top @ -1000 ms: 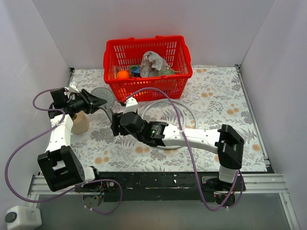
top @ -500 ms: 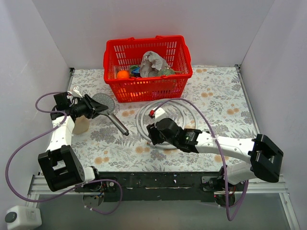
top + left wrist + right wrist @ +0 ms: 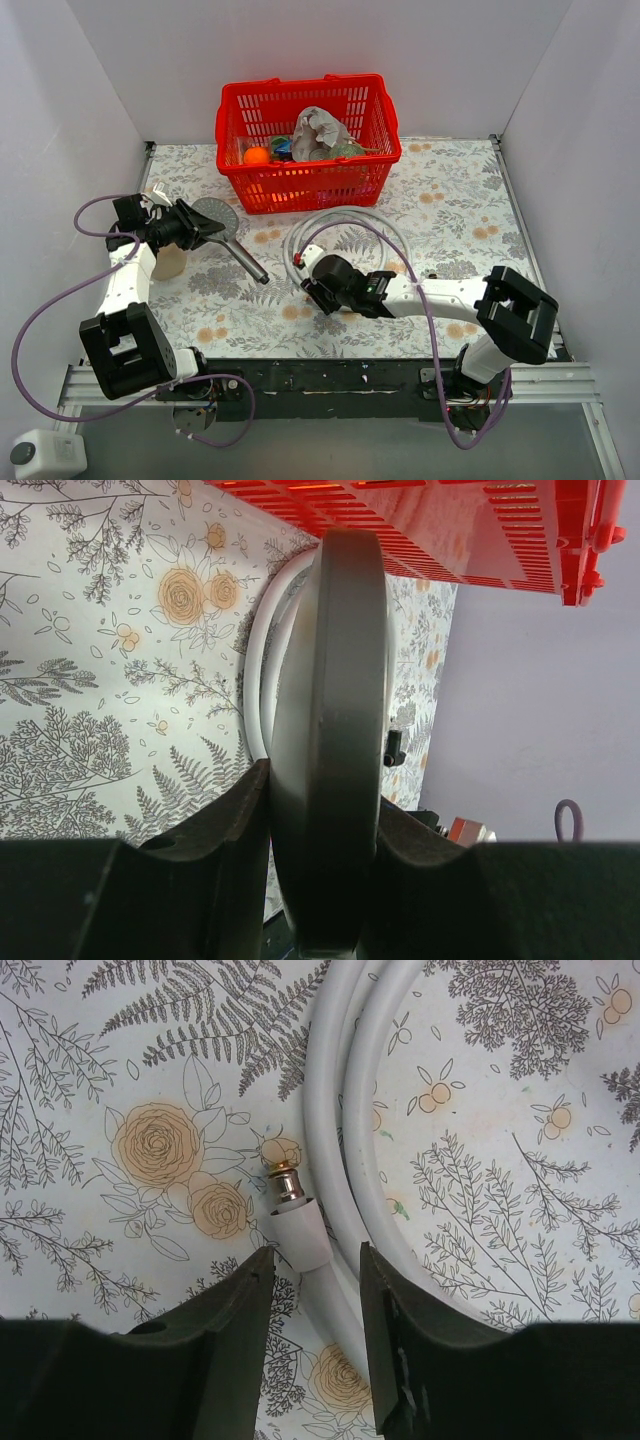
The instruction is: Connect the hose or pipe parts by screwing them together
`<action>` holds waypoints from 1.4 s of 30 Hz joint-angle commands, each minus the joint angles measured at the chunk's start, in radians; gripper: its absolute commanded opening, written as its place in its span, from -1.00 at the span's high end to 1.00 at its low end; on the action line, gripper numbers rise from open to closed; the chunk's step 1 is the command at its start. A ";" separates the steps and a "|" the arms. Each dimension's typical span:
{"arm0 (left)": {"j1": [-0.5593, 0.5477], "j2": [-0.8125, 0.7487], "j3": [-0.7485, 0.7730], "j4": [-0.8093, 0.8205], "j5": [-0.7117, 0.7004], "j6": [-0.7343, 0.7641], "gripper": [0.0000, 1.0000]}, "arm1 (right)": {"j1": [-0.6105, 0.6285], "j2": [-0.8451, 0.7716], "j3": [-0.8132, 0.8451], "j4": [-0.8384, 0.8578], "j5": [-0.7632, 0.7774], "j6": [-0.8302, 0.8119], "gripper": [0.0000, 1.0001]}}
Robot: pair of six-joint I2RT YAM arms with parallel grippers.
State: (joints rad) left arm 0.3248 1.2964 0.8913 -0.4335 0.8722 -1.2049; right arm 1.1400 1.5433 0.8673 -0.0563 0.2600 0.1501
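The shower head's grey disc [image 3: 214,212] is clamped edge-on in my left gripper [image 3: 203,228], which is shut on it. Its dark handle [image 3: 248,262] slopes down to the right above the table. In the left wrist view the disc [image 3: 328,680] fills the space between the fingers of the left gripper [image 3: 320,820]. The light-grey hose [image 3: 330,214] lies coiled on the table. My right gripper [image 3: 314,287] sits low over the coil's near left part. In the right wrist view the right gripper [image 3: 315,1252] stands open astride the hose end [image 3: 298,1232] with its metal tip [image 3: 285,1185], touching neither side.
A red basket [image 3: 300,185] holding an orange ball and crumpled items stands at the back. A beige object [image 3: 168,262] sits under the left arm. Purple cables [image 3: 60,295] loop off both arms. White walls close in on three sides.
My right arm left the shower handle, swung right and settled low over the hose end, its jaws narrowing. The left gripper kept hold of the disc, which barely moved.
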 commanded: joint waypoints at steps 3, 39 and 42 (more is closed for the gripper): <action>0.005 -0.028 0.001 0.022 0.024 -0.010 1.00 | 0.009 0.011 -0.017 0.047 -0.028 -0.037 0.06; 0.023 -0.008 0.015 0.022 0.050 -0.007 1.00 | 0.089 0.187 -0.010 0.128 -0.039 0.026 0.13; 0.022 -0.006 0.017 0.022 0.050 -0.007 1.00 | 0.089 0.189 -0.011 0.145 -0.050 0.025 0.50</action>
State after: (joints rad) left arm 0.3393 1.3014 0.8909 -0.4332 0.8761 -1.2118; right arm 1.2243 1.6985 0.8513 0.1104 0.2218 0.1734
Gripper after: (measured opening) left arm 0.282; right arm 0.365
